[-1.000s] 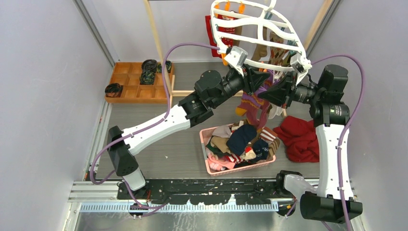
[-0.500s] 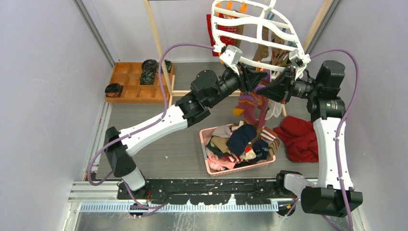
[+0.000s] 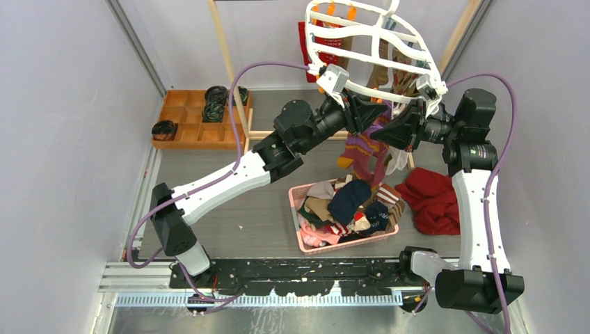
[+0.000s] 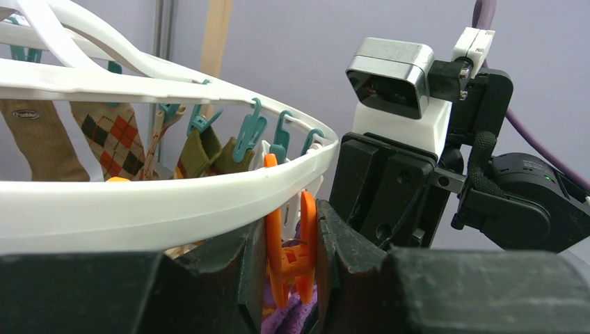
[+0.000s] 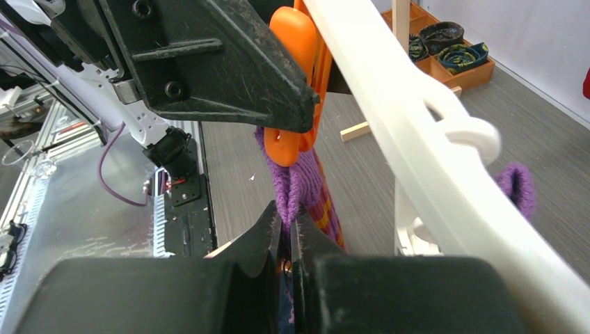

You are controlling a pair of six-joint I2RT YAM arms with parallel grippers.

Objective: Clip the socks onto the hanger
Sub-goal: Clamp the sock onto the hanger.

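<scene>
The white hanger (image 4: 139,209) hangs up high at the far side of the bench. A few socks (image 4: 111,136) hang from its clips. The left tool (image 4: 291,261) is clamped on an orange clip (image 4: 271,236) under the hanger's rim. The right tool (image 5: 286,233) is squeezed tight on a purple striped sock (image 5: 296,188), and the sock's top reaches up to that clip. More socks lie in a pink basket (image 3: 294,209) near the arms.

Smooth plastic hanger (image 4: 139,202) and peg (image 4: 285,259); knitted sock (image 5: 293,182).
</scene>
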